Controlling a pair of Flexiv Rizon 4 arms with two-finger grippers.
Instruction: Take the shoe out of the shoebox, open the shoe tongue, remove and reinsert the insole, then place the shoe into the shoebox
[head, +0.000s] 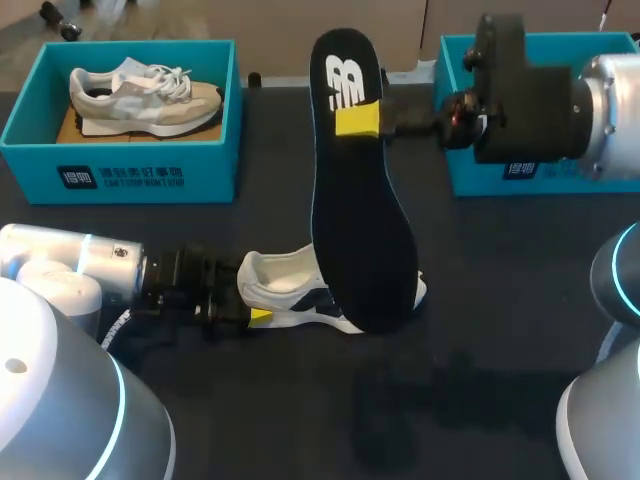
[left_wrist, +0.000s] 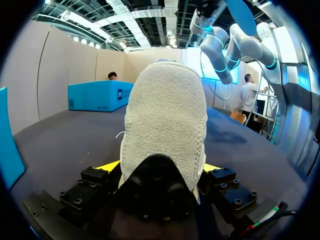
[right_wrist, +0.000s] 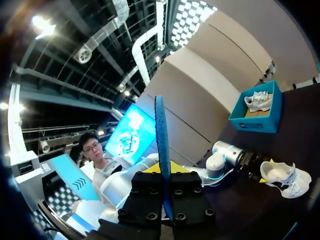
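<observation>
Holding the dark insole (head: 362, 200) up over the middle of the table (head: 500, 330), your right gripper (head: 358, 120) comes in from the right side with its yellow-tipped fingers pinched flat against the insole's two faces near the heel end, just below the white mark printed there. In the right wrist view the insole stands edge-on between those fingers, gripped from both sides. From the head view its toe end overlaps the shoe (head: 300, 290) below, though you cannot tell from that angle whether the two touch; the right wrist view suggests the insole sits well above it. The shoe, white with dark side markings, rests on the dark table near the front, heel toward your left arm and toe pointing right. Your left gripper (head: 252, 316) reaches in low from the left, and the left wrist view shows the pale suede heel filling the space between its fingers, a yellow tip showing on each side and seemingly pressed against the heel, so the claw has the shoe clamped there. A teal shoebox (head: 120, 175) sits at the far left of the table with a beige and grey sneaker (head: 145, 95) lying inside on cardboard. A second teal box (head: 470, 180) stands at the far right, largely hidden behind your right arm (head: 560, 95), its inside out of sight.
</observation>
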